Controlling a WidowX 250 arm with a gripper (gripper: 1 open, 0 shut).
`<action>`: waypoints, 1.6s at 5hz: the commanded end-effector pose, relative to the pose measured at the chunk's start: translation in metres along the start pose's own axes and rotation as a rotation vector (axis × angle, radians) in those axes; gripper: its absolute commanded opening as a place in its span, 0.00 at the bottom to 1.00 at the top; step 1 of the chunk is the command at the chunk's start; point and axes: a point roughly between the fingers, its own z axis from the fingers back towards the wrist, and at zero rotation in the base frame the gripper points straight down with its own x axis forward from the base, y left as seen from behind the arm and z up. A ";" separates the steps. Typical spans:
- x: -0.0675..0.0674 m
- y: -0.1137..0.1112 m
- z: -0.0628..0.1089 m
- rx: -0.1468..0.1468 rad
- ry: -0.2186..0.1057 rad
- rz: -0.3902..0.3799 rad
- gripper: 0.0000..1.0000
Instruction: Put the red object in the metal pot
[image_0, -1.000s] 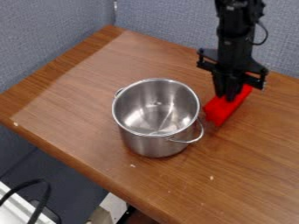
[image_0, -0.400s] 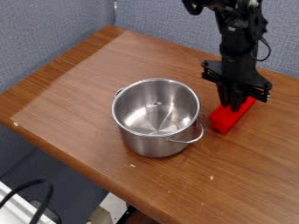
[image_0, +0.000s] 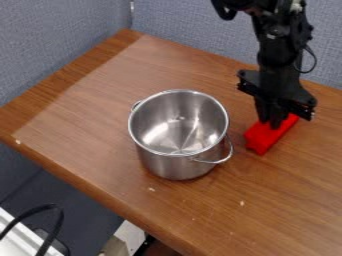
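The red object (image_0: 269, 135) is an elongated red block on the wooden table, just right of the metal pot (image_0: 179, 133) and close to its loop handle (image_0: 214, 155). My gripper (image_0: 278, 113) comes straight down from above. Its dark fingers are shut on the block's middle. The block's near end points toward the table's front edge. The shiny round pot stands upright with nothing inside it.
The brown wooden table (image_0: 80, 100) runs diagonally, with its front edge low in the view and its right side running out of view. A blue-grey wall stands behind it. Dark cables (image_0: 40, 225) lie on the floor at the lower left.
My gripper has shifted to the right and slightly nearer, away from the pot. The red block moved with it, and the jaws stayed shut.
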 end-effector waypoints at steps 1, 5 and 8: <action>0.003 0.001 0.009 -0.007 0.001 0.003 0.00; 0.012 0.016 0.001 0.015 0.017 0.169 0.00; 0.009 0.007 -0.014 0.022 0.023 0.212 0.00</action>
